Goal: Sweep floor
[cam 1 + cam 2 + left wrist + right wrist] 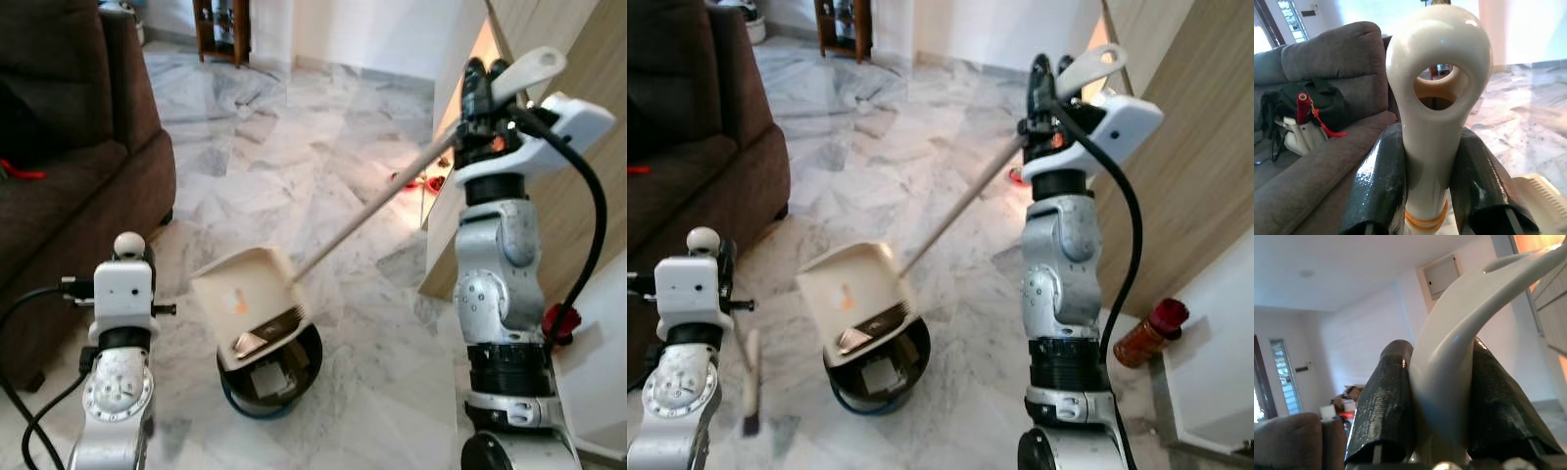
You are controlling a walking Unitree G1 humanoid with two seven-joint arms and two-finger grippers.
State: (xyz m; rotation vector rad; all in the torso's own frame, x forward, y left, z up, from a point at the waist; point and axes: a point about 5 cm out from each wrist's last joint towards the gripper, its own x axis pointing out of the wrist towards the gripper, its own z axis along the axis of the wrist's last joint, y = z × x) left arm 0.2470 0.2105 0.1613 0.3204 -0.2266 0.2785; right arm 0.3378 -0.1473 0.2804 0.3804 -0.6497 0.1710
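Note:
A cream dustpan (245, 294) on a long pale handle (372, 211) is tilted over a black bin (279, 384) on the marble floor, its toothed lip in the bin's mouth. Bits of debris (250, 343) lie at that lip. My right gripper (485, 83) is raised high and shut on the handle's curved top end (1449, 357). My left gripper (137, 257), low on the left, is shut on the broom handle's looped cream end (1437, 98). The broom's brush (749, 382) rests on the floor left of the bin.
A brown sofa (59, 176) fills the left side, with a black bag (1308, 110) on it. A wooden panel wall (578, 59) stands close on the right, and a red bottle (1146, 333) sits at its foot. Dark wooden furniture (220, 29) stands far back.

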